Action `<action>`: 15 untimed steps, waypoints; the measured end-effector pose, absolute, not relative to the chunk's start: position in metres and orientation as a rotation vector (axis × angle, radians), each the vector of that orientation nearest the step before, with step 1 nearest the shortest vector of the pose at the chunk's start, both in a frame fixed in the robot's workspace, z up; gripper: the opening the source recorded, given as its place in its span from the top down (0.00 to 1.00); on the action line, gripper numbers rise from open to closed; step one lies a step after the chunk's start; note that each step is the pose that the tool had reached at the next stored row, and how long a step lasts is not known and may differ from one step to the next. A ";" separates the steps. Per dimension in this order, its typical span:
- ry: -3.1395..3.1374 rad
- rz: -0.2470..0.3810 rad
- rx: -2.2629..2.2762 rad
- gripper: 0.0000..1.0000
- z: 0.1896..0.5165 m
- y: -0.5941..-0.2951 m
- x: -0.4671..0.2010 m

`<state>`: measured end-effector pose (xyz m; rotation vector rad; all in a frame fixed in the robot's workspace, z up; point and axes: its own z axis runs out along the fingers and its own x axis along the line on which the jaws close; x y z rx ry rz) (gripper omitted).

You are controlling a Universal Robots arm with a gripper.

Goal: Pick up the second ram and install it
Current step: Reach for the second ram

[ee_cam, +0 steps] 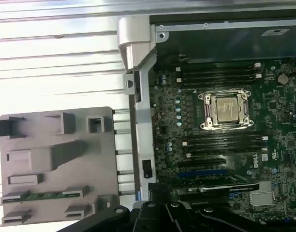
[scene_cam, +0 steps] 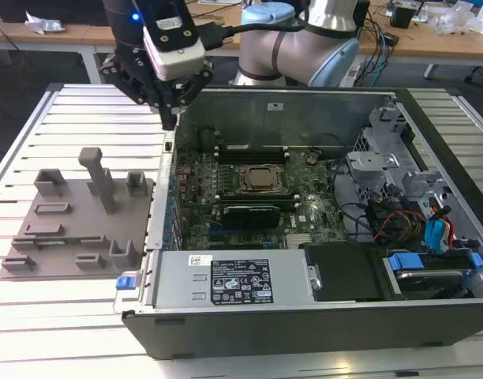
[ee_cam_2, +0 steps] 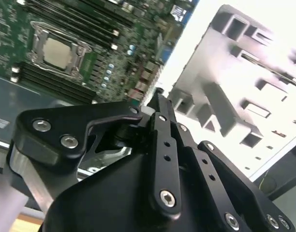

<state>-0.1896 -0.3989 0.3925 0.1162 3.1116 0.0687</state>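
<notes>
Gripper hanging at upper left of the exterior view, over the case edge, fingers closed together on nothing. Ram standing on edge in the holder, which is sitting at that view's left, well apart from the gripper. Pickup and install both looking undone.

Green second ram, grey holder plate.
</notes>
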 end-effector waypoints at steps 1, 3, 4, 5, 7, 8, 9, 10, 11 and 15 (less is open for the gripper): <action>3.112 0.069 0.116 0.90 0.392 -0.399 -0.194; 3.111 0.069 0.116 0.90 0.392 -0.399 -0.209; 3.111 0.069 0.117 0.90 0.391 -0.399 -0.218; 3.111 0.069 0.116 0.90 0.391 -0.399 -0.229; 3.111 0.069 0.116 0.90 0.390 -0.399 -0.246; 3.111 0.069 0.116 0.90 0.389 -0.399 -0.252; 3.111 0.069 0.117 0.90 0.389 -0.399 -0.258; 3.111 0.069 0.117 0.90 0.388 -0.399 -0.261; 3.111 0.069 0.116 0.90 0.388 -0.399 -0.265; 3.111 0.068 0.116 0.90 0.385 -0.399 -0.294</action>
